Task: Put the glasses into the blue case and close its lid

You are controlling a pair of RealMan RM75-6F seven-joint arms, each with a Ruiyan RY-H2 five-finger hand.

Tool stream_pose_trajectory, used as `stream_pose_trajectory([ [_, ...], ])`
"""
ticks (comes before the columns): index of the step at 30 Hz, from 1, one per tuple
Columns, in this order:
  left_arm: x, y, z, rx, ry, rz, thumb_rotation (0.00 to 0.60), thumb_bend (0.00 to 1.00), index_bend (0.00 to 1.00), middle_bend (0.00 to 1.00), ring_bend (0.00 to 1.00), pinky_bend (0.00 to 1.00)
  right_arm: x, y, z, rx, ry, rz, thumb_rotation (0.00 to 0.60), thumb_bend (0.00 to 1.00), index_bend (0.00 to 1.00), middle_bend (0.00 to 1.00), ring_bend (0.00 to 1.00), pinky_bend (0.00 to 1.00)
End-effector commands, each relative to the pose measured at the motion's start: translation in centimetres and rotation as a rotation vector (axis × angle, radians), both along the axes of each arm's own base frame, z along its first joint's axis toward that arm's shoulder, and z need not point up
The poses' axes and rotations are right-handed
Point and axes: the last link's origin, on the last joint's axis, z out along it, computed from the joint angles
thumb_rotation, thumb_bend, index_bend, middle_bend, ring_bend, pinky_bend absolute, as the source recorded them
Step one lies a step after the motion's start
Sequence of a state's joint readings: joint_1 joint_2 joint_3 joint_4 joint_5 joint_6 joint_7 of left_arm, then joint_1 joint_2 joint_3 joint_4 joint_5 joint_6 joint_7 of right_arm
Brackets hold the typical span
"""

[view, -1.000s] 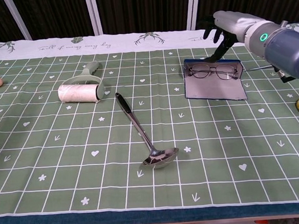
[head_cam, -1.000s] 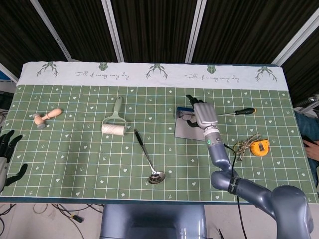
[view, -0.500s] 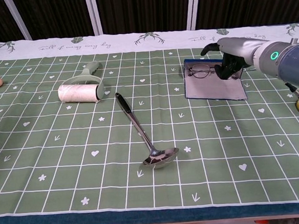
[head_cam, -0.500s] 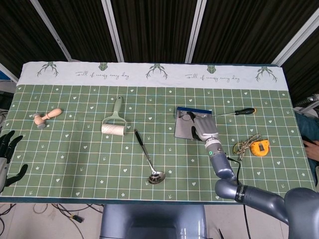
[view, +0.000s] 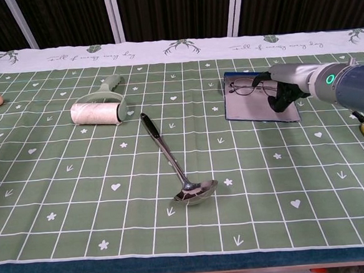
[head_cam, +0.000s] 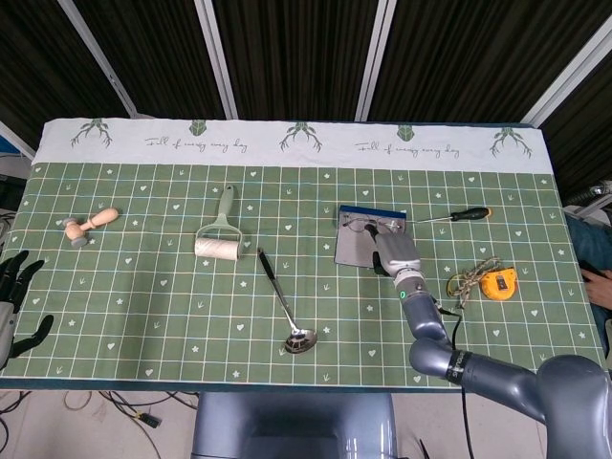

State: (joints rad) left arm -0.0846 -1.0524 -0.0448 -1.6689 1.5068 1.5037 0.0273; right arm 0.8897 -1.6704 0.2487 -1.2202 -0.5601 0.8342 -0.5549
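Blue case lying open, glasses in it, my right hand sitting right on top.

My right hand [view: 283, 90] has its fingers curled down onto the right end of the glasses [view: 248, 86]; I can't tell if they're actually pinching the frame or just resting on it. The glasses run left to right along the far edge of the blue case [view: 248, 107], stretching left from my fingertips, so they look to be in already. The case is flat and open, its grey inside showing, and nothing else is in it. My guess is the lid is what's left, and it needs folding over that long left-right axis. My left hand [head_cam: 13, 296] is way off at the table's near left corner, fingers spread, holding nothing, so the right is clearly the nearer one.
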Motion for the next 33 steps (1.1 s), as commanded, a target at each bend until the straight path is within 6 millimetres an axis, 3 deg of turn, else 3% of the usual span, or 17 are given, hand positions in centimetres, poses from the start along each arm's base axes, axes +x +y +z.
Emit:
stream_pose_trajectory([
  [1, 0.0, 0.0, 0.0, 0.001, -0.001, 0.000, 0.600, 0.32, 0.10, 0.00, 0.00, 0.00, -0.2, -0.2, -0.1, -0.004, 0.009, -0.013, 0.600, 0.77, 0.13, 0.97, 1.00, 1.00],
  [33, 0.0, 0.1, 0.0, 0.003, 0.000, 0.006, 0.600, 0.32, 0.10, 0.00, 0.00, 0.00, -1.6, -1.9, -0.3, -0.029, 0.019, -0.084, 0.600, 0.76, 0.13, 0.97, 1.00, 1.00],
])
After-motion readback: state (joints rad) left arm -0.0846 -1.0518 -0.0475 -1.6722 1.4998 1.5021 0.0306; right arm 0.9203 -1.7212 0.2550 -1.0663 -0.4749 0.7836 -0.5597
